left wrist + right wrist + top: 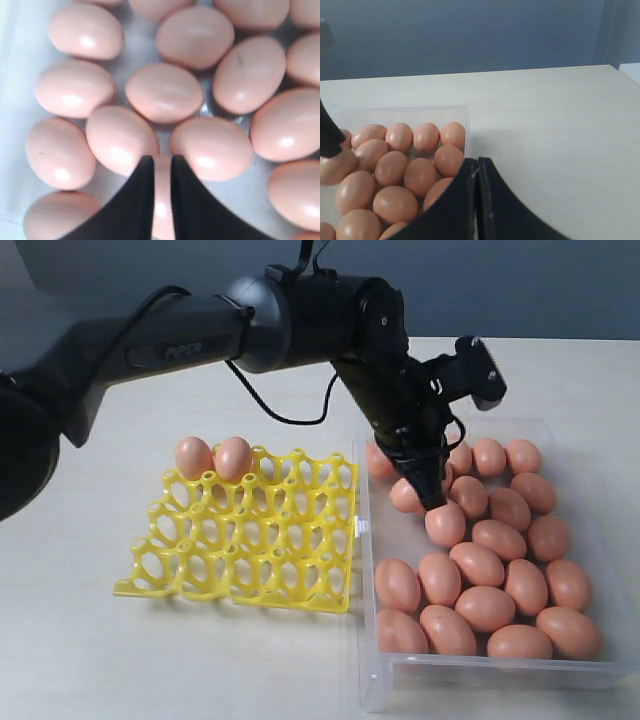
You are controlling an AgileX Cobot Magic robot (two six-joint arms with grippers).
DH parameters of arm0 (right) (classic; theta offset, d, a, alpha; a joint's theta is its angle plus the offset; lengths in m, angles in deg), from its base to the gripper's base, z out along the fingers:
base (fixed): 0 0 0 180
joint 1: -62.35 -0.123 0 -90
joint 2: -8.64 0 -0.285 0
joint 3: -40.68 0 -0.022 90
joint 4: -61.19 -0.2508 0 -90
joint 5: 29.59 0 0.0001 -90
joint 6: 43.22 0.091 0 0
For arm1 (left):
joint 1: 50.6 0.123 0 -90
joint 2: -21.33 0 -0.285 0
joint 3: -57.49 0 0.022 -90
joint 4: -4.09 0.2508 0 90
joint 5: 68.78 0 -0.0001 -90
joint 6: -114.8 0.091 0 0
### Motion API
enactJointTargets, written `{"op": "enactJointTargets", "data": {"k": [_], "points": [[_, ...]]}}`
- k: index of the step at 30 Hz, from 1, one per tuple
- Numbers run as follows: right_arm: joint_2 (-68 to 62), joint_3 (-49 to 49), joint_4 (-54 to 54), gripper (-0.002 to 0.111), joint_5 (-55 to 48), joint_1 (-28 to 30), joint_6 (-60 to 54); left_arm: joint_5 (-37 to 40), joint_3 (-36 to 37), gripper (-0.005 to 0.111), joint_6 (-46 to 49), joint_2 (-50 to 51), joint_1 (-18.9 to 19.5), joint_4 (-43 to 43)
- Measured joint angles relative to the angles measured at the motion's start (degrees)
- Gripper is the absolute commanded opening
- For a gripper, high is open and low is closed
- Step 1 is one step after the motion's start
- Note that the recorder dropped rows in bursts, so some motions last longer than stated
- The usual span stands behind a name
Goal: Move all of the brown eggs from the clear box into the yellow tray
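Well, most of the smooth, matte brown eggs (480,565) lie crowded together in the shallow rectangular clear plastic box (372,680), on the right of the exterior view. Two more stand side by side in the back left cups of the bright yellow plastic egg tray (250,570), which sits just beside the box. The left pincer (437,502) reaches down into the box on a black arm (300,320), its tips at the top of one egg near the middle. Its jaws are nearly together with a slim gap between them, and I cannot tell whether it grips. The right pincer (477,161) hangs near the box, fully closed and empty. Everything rests on a pale counter (120,660).
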Motion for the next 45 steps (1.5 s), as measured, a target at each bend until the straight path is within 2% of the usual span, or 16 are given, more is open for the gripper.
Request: {"op": "enactJointTargets", "data": {"k": [6, 11, 13, 17, 18, 24, 33, 45], "points": [[0.0, 0.0, 0.0, -0.001, 0.0, 0.0, 0.0, -3.9, 0.0, 0.0, 0.12, -1.76, 0.0, -3.95], [0.0, 0.0, 0.0, -0.001, 0.0, 0.0, 0.0, -1.79, 0.0, 0.004, -2.44, -2.19, 0.0, -3.86], [0.0, 0.0, 0.0, -0.001, 0.0, 0.0, 0.0, 0.81, 0.0, 0.014, -5.22, -2.19, 0.11, -2.93], [0.0, 0.0, 0.0, -0.001, 0.0, 0.0, 0.0, 2.26, 0.0, 0.054, -10.37, -2.19, 0.99, -0.16], [0.0, 0.0, 0.0, -0.001, 0.0, 0.0, 0.0, 2.26, 0.0, 0.057, -11.37, -2.19, 1.23, 0.14], [0.0, 0.0, 0.0, -0.001, 0.0, 0.0, 0.0, 3.12, 0.0, 0.046, -20.15, -2.19, 2.23, 3.08], [0.0, 0.0, 0.0, -0.001, 0.0, 0.0, 0.0, 1.11, 0.0, 0.046, -25.15, -0.52, 2.23, 1.44], [0.0, 0.0, 0.0, -0.001, 0.0, 0.0, 0.0, 3.44, -0.11, 0.046, -30.59, 3.66, 2.23, 1.07]]}}
